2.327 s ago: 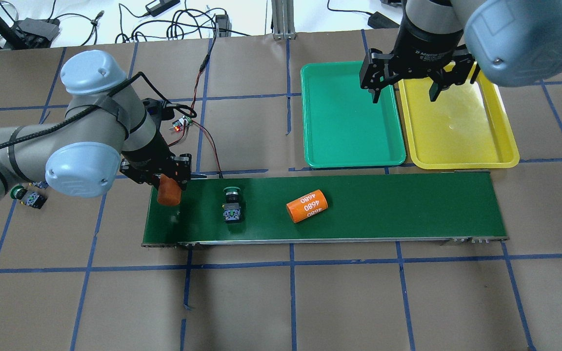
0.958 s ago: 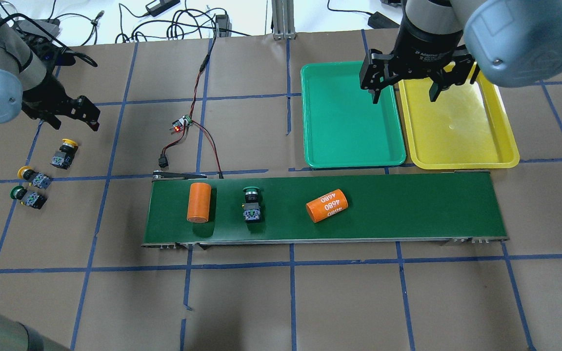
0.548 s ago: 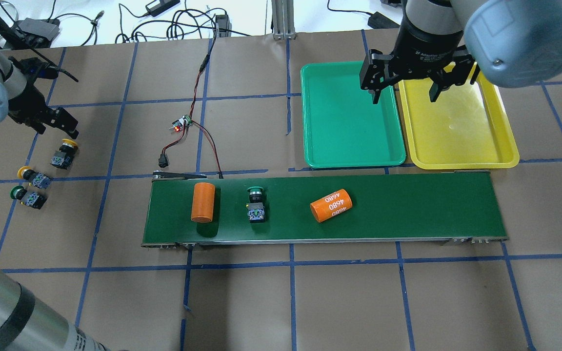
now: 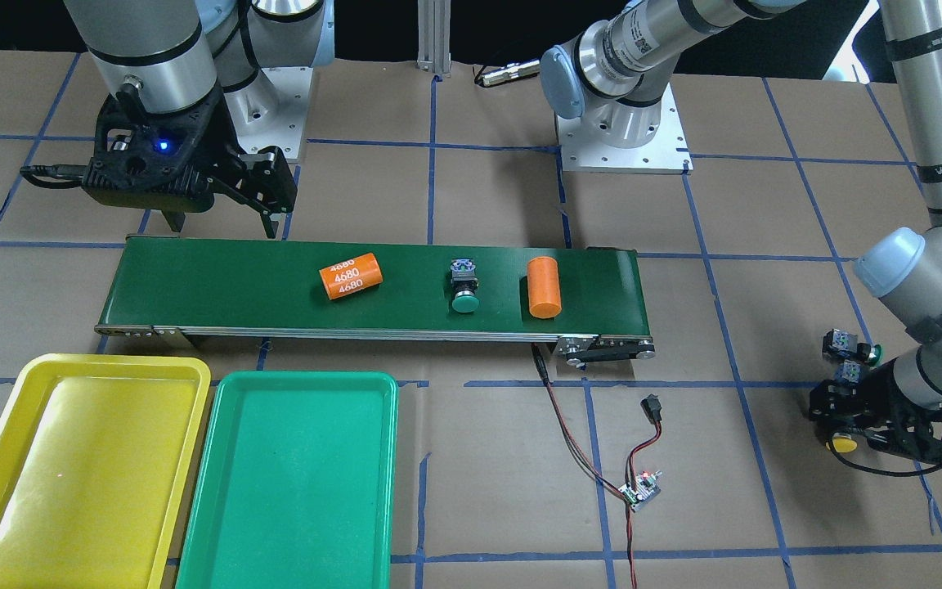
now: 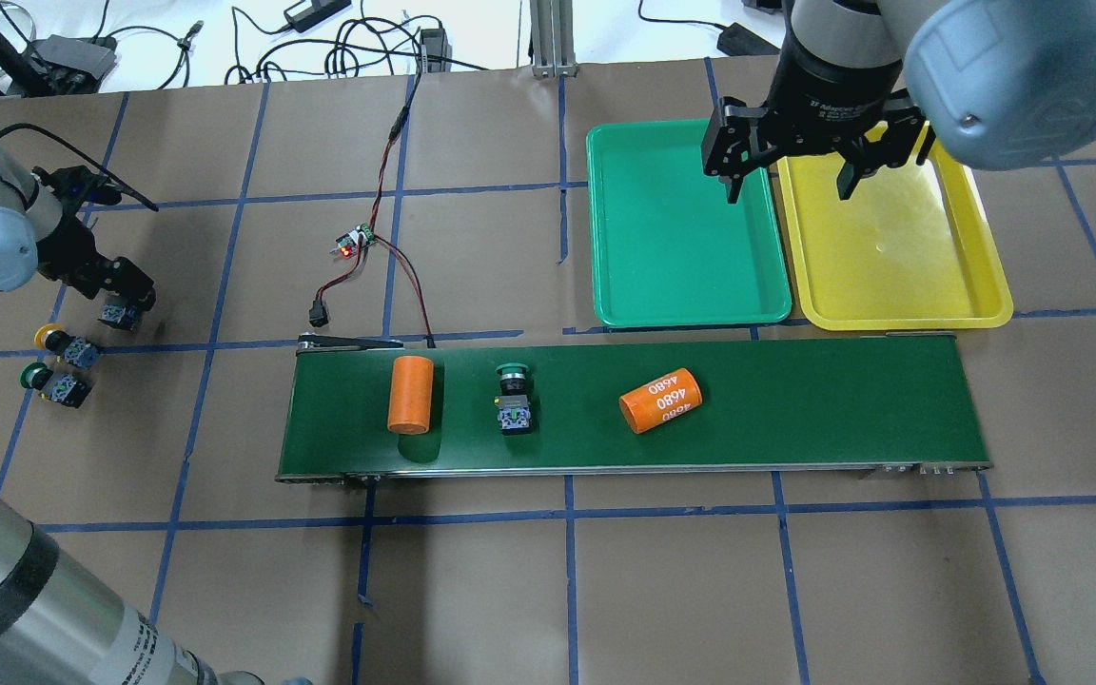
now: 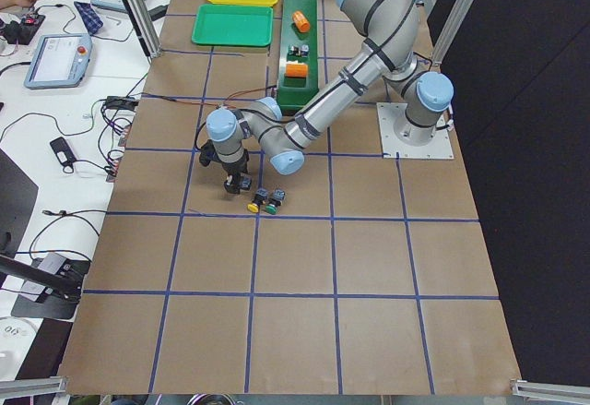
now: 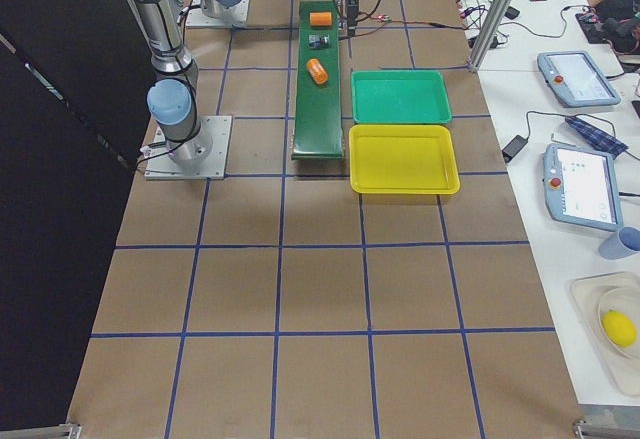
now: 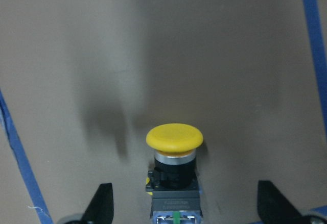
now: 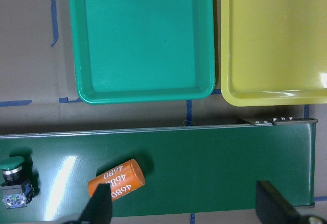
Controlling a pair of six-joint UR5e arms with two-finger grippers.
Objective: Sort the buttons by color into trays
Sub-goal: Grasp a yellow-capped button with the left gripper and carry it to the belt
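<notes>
My left gripper (image 8: 185,206) is open and low over the table at the far left, its fingers on either side of a yellow button (image 8: 174,155) that lies on the paper. In the overhead view this gripper (image 5: 120,300) covers that button's cap. Another yellow button (image 5: 63,344) and a green button (image 5: 51,382) lie just in front of it. A second green button (image 5: 513,398) lies on the conveyor belt (image 5: 795,409). My right gripper (image 5: 786,181) is open and empty, high over the border between the green tray (image 5: 672,238) and the yellow tray (image 5: 890,247). Both trays are empty.
Two orange cylinders lie on the belt, one plain (image 5: 410,394) and one marked 4680 (image 5: 661,401). A small circuit board with red and black wires (image 5: 350,245) lies behind the belt's left end. Blue tape lines cross the brown paper.
My left gripper let go of the plain orange cylinder on the belt, swung far left and came down around the yellow button. The things on the belt drifted right. The right arm stayed still.
</notes>
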